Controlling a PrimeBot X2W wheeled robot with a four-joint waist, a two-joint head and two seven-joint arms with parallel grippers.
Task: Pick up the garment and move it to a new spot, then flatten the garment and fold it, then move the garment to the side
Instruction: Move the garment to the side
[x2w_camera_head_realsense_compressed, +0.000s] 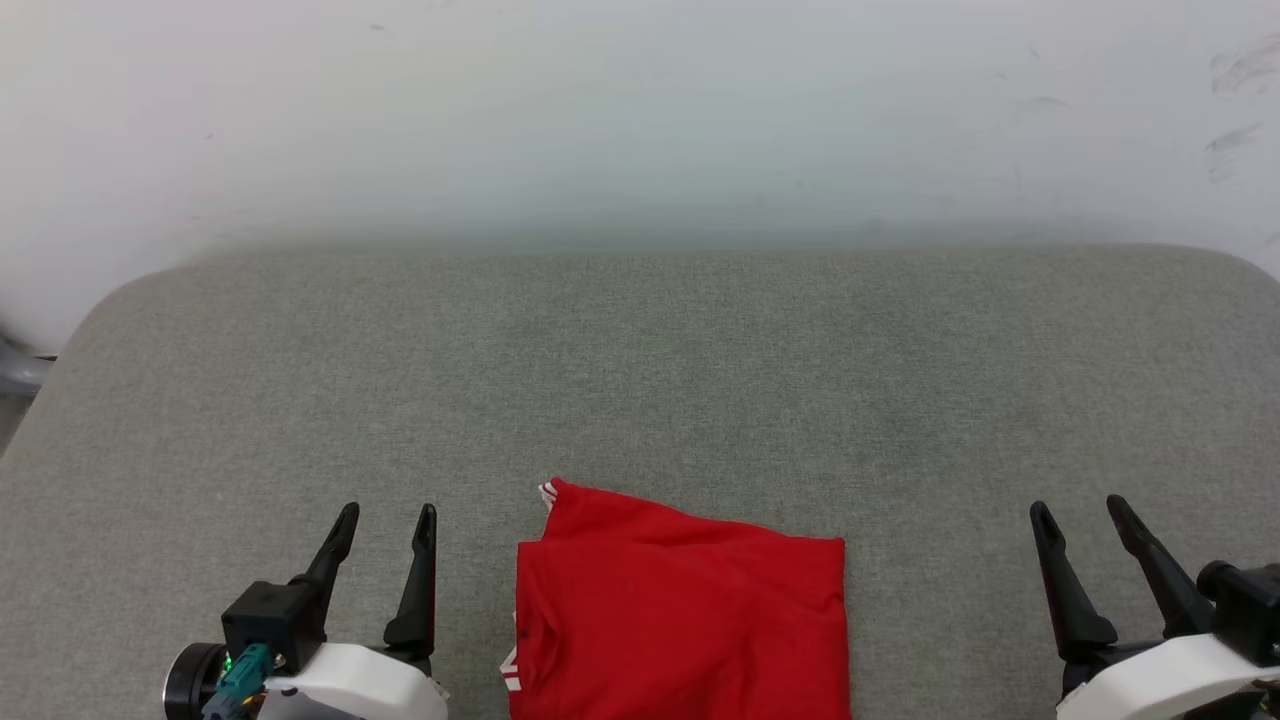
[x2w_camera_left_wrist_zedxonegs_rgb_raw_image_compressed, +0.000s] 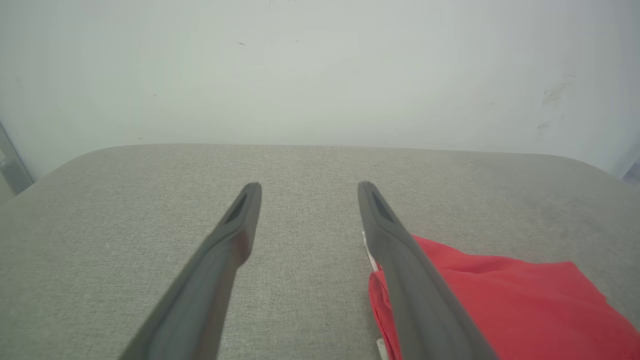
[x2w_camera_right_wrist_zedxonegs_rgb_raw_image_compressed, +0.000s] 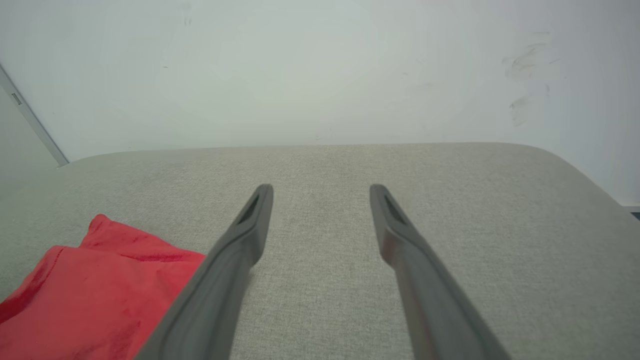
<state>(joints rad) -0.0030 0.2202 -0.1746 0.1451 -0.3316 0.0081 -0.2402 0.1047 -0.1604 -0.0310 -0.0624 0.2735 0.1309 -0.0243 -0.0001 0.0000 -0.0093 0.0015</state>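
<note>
The garment (x2w_camera_head_realsense_compressed: 685, 610) is a red shirt folded into a rough rectangle, lying at the near middle of the grey padded table (x2w_camera_head_realsense_compressed: 640, 380), with bits of red-and-white striped trim at its left edge. Its lower part runs off the bottom of the head view. My left gripper (x2w_camera_head_realsense_compressed: 388, 514) stands open just left of it, nothing between its fingers. My right gripper (x2w_camera_head_realsense_compressed: 1080, 507) stands open well to the right of it, also empty. The left wrist view has the garment (x2w_camera_left_wrist_zedxonegs_rgb_raw_image_compressed: 505, 300) at the lower right, partly behind one finger; the right wrist view has the garment (x2w_camera_right_wrist_zedxonegs_rgb_raw_image_compressed: 95, 295) at the lower left.
A pale wall (x2w_camera_head_realsense_compressed: 640, 110) with a few scuff marks rises directly behind the table's far edge. The table has rounded far corners, and bare grey cloth stretches beyond and to both sides of the shirt. A grey post (x2w_camera_head_realsense_compressed: 20, 365) shows past the far left corner.
</note>
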